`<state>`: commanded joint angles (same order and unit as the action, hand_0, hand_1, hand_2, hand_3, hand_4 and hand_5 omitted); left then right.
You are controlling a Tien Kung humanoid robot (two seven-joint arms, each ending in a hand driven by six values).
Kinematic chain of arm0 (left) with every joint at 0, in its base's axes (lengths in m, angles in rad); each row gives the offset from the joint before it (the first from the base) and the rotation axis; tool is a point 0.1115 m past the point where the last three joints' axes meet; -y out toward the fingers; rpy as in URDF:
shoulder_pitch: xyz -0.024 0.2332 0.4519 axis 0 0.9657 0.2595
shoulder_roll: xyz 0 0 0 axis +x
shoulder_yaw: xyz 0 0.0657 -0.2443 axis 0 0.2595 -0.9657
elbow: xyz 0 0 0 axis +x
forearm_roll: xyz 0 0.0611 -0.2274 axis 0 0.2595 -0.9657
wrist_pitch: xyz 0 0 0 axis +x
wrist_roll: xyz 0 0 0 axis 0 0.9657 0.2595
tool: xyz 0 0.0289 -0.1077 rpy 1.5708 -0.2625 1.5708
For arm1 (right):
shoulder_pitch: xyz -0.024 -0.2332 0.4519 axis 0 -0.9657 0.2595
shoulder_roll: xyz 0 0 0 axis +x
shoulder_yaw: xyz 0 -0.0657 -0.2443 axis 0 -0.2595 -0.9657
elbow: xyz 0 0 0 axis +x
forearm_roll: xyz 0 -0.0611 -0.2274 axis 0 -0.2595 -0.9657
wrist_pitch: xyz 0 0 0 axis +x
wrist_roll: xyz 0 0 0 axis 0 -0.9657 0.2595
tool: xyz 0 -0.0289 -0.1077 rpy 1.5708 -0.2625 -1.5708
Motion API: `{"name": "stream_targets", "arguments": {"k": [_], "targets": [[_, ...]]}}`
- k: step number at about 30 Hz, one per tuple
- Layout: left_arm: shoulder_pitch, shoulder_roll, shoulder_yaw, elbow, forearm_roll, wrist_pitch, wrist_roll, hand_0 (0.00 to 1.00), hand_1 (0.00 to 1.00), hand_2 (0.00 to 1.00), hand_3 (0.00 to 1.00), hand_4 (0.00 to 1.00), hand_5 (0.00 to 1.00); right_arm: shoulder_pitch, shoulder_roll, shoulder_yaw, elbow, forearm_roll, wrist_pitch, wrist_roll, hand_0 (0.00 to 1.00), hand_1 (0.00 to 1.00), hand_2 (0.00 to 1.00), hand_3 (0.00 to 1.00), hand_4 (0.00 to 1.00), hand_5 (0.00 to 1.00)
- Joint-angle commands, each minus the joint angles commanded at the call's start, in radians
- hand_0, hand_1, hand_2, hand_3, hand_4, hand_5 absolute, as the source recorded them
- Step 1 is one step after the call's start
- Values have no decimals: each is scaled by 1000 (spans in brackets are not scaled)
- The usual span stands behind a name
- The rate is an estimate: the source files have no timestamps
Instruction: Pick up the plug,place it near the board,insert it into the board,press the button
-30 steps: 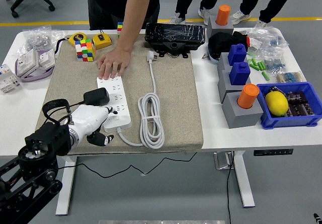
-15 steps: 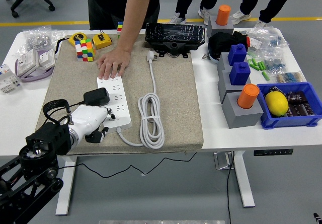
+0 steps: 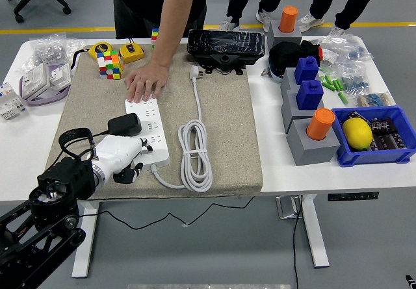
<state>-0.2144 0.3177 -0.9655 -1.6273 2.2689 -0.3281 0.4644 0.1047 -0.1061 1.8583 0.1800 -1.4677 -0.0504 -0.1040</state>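
A white table (image 3: 26, 139) on a grey floor is covered in its middle by a beige felt mat (image 3: 221, 133), on which a white rectangular power strip (image 3: 148, 130) is laid lengthwise, with its white cable coiled (image 3: 195, 147) just beside it on the right and the cable's white plug end (image 3: 194, 74) lying near a black plastic-wrapped device (image 3: 225, 45) at the mat's far edge. The far end of the power strip is pressed down by a person's bare hand (image 3: 145, 82), reached in from the table's far side. A black plug adapter (image 3: 125, 125) is seen at the strip's left edge, touching it; whether it is seated in a socket cannot be told. The robot's white left hand (image 3: 119, 155) is placed at the near left corner of the strip, its fingers (image 3: 138, 147) curled with dark tips against the strip's edge, nothing visibly held. At the right, grey blocks carry blue blocks (image 3: 309, 93) and orange cylinders (image 3: 320, 123), and a yellow lemon (image 3: 357, 133) lies in a blue bin (image 3: 402, 154). A colourful puzzle cube (image 3: 109, 64) stands at the mat's far left corner.
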Motion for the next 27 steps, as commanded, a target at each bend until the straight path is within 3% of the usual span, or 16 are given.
{"name": "stream_targets", "arguments": {"k": [27], "targets": [[1, -1, 11, 54, 0, 5, -15, 247, 45, 144, 797, 494, 2, -2, -1, 3, 0, -2, -1, -1, 833, 730, 717, 763, 998, 998]]}}
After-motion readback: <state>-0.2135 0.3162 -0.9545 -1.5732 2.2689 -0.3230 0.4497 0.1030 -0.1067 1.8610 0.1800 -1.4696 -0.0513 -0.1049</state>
